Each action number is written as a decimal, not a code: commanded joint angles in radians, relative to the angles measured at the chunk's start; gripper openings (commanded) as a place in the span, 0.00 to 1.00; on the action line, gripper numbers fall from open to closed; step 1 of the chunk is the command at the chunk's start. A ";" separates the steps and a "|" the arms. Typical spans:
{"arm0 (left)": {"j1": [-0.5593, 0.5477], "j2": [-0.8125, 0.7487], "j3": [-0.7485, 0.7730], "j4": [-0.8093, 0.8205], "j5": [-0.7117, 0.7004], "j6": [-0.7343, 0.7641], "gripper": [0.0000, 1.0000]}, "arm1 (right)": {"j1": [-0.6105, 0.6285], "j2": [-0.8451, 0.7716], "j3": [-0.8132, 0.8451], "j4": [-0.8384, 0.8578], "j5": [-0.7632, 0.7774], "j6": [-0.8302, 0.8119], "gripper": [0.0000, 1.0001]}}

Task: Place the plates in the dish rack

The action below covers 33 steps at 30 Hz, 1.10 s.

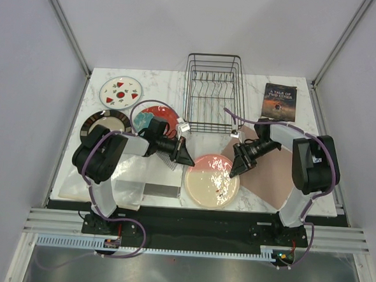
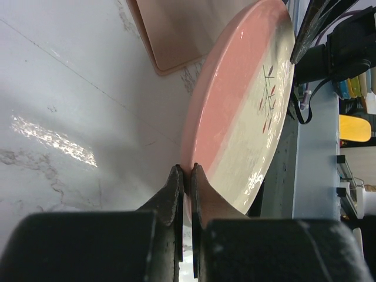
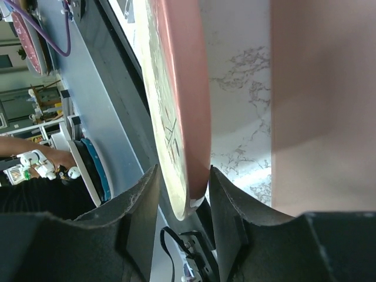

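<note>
The dish rack (image 1: 211, 93) stands far and central, open from above. Bare marble table (image 1: 172, 82) runs along both its sides, and the paperback book (image 1: 280, 100) lies further right. A narrow open strip separates the rack from the pink-and-cream plate (image 1: 212, 179), hemmed in by the left gripper (image 1: 188, 159) and right gripper (image 1: 236, 171) at the plate's rim. The red plate (image 1: 156, 117), brown-rimmed plate (image 1: 105, 120) and white plate (image 1: 121, 92) crowd the far left. The mat (image 1: 272, 175) covers the right.
</note>
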<state>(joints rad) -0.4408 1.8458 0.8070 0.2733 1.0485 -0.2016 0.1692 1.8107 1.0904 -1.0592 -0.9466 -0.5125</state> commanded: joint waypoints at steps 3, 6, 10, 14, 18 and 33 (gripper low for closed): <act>-0.004 -0.013 0.054 0.102 0.054 -0.048 0.02 | 0.023 0.006 0.054 -0.022 -0.080 -0.038 0.45; -0.004 -0.014 0.052 0.106 0.053 -0.051 0.02 | 0.035 -0.001 0.045 0.010 -0.078 -0.003 0.44; -0.004 -0.020 0.046 0.129 0.051 -0.071 0.02 | 0.069 0.010 0.043 0.057 -0.072 0.038 0.44; -0.004 -0.030 0.041 0.132 0.053 -0.075 0.02 | 0.089 0.009 0.051 0.074 -0.051 0.064 0.27; -0.003 -0.042 0.040 0.127 0.033 -0.084 0.15 | 0.087 -0.019 0.069 0.068 -0.012 0.069 0.01; 0.142 -0.578 0.138 -0.471 -0.439 0.294 0.68 | 0.039 -0.232 0.794 -0.108 0.113 0.141 0.00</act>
<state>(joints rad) -0.2943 1.3605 0.8959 -0.0349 0.8581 -0.0643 0.2085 1.6718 1.6180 -1.2701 -0.7815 -0.5282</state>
